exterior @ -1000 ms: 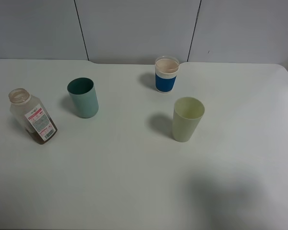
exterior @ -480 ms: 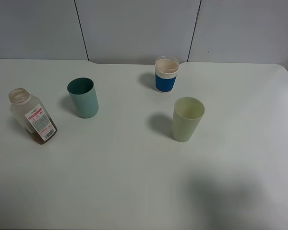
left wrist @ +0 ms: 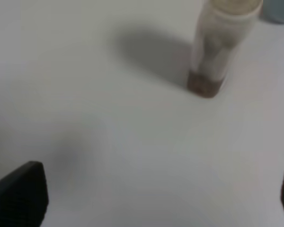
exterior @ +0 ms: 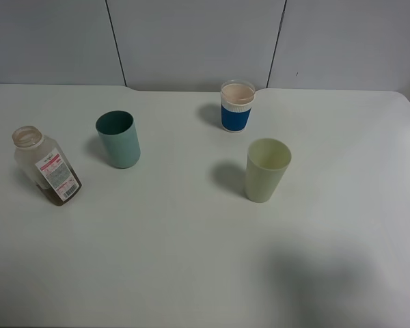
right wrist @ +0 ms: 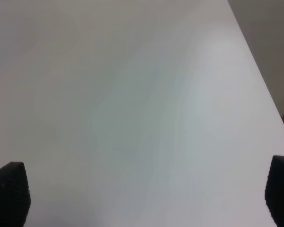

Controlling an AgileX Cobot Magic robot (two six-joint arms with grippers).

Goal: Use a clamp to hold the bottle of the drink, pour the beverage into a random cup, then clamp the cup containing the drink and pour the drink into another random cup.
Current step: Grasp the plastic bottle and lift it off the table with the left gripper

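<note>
An uncapped clear bottle point(exterior: 46, 167) with a white label and a little brown drink at its base stands at the left of the white table point(exterior: 191, 260). It also shows in the left wrist view point(left wrist: 217, 42). A teal cup point(exterior: 119, 139), a pale green cup point(exterior: 266, 169) and a blue-banded cup point(exterior: 236, 106) stand upright and apart. My left gripper point(left wrist: 161, 198) is open and empty, some way from the bottle. My right gripper point(right wrist: 144, 194) is open over bare table. Neither gripper shows in the exterior view.
The table's right edge point(right wrist: 262, 80) runs close to my right gripper. A grey panelled wall point(exterior: 191, 41) stands behind the table. A soft shadow point(exterior: 321, 280) lies on the table at the front right.
</note>
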